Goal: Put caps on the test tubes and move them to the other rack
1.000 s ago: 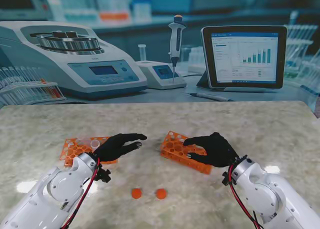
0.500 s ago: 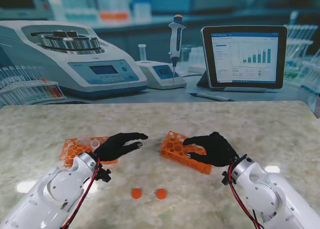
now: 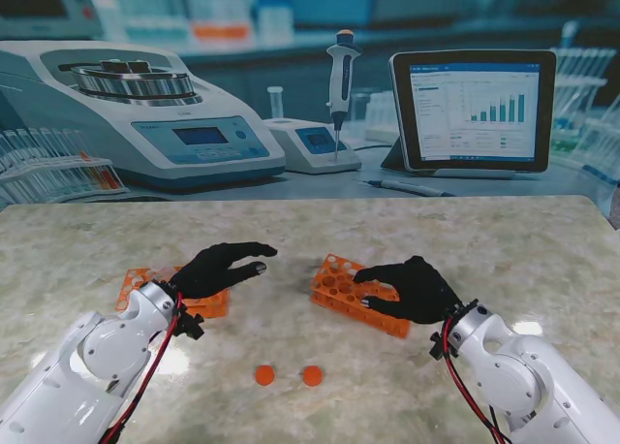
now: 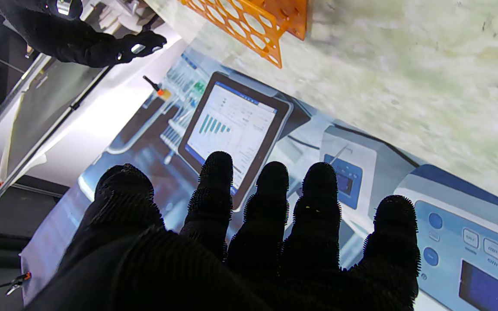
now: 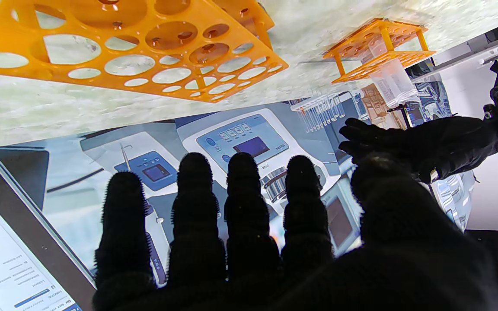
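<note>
I judge this the opening step: nothing is capped yet, and neither hand carries anything. My left hand [image 3: 221, 268] hovers over the left rack [image 3: 205, 303], fingers spread and released. In the right wrist view that rack holds at least one clear, uncapped test tube [image 5: 391, 77]; from the stand view the hand hides it. My right hand [image 3: 412, 287] rests loosely splayed over the near end of the right rack [image 3: 341, 287], gripping nothing, and every hole of that rack I can see is vacant.

The two caps [image 3: 288, 374] lie on the table nearer to me than both hands, between them, just beside each other.

Next, I would say, one hand must take the tube and the other fetch a cap.

The racks are thin orange plastic, pierced with round holes of mixed sizes, on short legs. The caps are small orange discs. The tube looks smooth and translucent, likely slippery. The tabletop [image 3: 484, 236] is glossy pale marble, and the gloves are black and nubbed.
</note>
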Motion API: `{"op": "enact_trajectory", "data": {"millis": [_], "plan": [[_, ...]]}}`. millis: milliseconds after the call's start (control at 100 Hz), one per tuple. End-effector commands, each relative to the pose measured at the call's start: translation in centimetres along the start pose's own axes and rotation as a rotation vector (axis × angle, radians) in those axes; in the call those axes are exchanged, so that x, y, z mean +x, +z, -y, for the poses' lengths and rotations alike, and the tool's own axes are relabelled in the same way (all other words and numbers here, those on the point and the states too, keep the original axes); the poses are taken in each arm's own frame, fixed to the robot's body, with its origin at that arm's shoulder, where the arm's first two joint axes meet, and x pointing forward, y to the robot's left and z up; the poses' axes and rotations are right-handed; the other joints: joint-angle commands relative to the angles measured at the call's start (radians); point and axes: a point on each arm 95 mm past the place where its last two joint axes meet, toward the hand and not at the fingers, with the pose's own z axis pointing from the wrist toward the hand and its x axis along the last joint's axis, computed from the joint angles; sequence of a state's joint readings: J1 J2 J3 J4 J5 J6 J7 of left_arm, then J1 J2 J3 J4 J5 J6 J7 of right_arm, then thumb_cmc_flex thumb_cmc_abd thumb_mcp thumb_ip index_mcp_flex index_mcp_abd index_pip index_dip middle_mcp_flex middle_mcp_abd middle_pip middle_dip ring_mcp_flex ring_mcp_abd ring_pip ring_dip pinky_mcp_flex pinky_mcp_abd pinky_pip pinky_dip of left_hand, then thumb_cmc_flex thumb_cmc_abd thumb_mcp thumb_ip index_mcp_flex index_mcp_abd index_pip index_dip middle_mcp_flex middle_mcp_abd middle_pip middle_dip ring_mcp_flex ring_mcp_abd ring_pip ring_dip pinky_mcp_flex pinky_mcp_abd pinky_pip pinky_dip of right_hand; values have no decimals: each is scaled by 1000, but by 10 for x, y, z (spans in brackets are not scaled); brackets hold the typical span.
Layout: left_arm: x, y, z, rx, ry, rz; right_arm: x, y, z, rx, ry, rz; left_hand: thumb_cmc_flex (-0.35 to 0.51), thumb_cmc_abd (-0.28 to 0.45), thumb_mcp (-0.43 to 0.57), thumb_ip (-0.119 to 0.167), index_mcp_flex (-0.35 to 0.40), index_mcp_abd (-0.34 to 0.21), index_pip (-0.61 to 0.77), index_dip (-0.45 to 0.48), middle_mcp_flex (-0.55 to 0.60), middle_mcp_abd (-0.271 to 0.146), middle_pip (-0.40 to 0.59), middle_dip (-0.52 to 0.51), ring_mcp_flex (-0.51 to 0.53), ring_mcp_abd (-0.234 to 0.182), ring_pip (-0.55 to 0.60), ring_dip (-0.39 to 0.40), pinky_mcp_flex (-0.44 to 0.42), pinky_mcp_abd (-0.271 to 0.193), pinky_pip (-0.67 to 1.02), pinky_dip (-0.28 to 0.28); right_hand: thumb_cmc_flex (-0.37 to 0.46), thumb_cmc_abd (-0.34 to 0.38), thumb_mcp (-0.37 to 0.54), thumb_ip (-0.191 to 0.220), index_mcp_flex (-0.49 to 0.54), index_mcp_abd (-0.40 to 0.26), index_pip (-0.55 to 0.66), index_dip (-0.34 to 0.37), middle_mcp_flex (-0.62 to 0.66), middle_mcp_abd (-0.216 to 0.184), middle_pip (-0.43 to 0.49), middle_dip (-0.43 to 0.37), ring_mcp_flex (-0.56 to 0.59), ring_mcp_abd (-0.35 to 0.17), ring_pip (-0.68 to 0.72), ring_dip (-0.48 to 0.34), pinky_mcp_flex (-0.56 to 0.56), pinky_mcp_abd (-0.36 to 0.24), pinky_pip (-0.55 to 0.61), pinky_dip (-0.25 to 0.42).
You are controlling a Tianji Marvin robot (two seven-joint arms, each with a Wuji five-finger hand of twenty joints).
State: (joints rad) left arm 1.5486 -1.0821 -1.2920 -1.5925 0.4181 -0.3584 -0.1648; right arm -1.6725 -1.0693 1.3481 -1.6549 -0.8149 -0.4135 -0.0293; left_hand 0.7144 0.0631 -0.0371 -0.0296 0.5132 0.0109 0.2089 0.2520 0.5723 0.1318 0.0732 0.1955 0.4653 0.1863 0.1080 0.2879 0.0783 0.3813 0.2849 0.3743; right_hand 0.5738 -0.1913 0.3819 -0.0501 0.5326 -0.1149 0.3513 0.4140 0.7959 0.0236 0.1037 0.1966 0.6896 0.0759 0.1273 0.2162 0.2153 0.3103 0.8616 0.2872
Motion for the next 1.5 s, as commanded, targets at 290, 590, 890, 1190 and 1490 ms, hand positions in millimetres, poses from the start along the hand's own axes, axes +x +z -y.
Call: {"op": "enact_trajectory", "data": {"millis": [290, 590, 890, 1190, 1490], "plan": [[-1, -7, 30, 8, 60, 6, -2, -5, 2, 1, 1, 7, 1, 24, 5, 8, -19, 0, -24, -7, -42, -37, -8, -8, -51, -40, -26, -9, -30, -37, -82, -35, -13, 38, -17, 22, 1, -1, -10, 4, -12, 7, 3, 10, -27, 4, -4, 9, -15, 1, -7, 5], [-2, -19, 52, 24, 119, 13, -3, -5, 2, 6, 1, 11, 1, 23, 5, 8, -26, 2, -27, -9, -60, -38, -12, -9, -79, -48, -35, -14, -52, -50, -118, -37, -11, 39, -18, 22, 4, -2, -10, 6, -11, 9, 3, 12, -26, 2, -3, 11, -17, 2, -9, 8], [-9, -39, 71, 29, 186, 51, -3, -6, 2, 11, -1, 8, 0, 24, 5, 8, -29, 1, -28, -9, -67, -41, -12, -10, -90, -51, -38, -19, -53, -52, -136, -34, -9, 40, -20, 22, 7, -3, -8, 7, -7, 8, 5, 15, -25, 4, -3, 11, -17, 3, -10, 10], [-20, -58, 87, 56, 231, 101, -2, -4, 3, 21, -3, 6, 3, 18, 5, 8, -52, 10, -39, -15, -95, -43, -19, -13, -122, -61, -47, -25, -67, -59, -157, -35, -9, 40, -22, 22, 5, -4, -10, 8, -3, 6, 7, 19, -26, 4, -4, 12, -18, 2, -11, 11], [-37, -79, 94, 97, 256, 155, -2, -3, 4, 30, -4, 5, -4, 5, 4, 7, -51, 31, -45, -17, -110, -44, -20, -14, -142, -66, -51, -30, -75, -62, -174, -33, -9, 40, -22, 23, 5, -2, -10, 8, -4, 6, 6, 21, -27, 3, -4, 12, -19, 2, -13, 12]]}}
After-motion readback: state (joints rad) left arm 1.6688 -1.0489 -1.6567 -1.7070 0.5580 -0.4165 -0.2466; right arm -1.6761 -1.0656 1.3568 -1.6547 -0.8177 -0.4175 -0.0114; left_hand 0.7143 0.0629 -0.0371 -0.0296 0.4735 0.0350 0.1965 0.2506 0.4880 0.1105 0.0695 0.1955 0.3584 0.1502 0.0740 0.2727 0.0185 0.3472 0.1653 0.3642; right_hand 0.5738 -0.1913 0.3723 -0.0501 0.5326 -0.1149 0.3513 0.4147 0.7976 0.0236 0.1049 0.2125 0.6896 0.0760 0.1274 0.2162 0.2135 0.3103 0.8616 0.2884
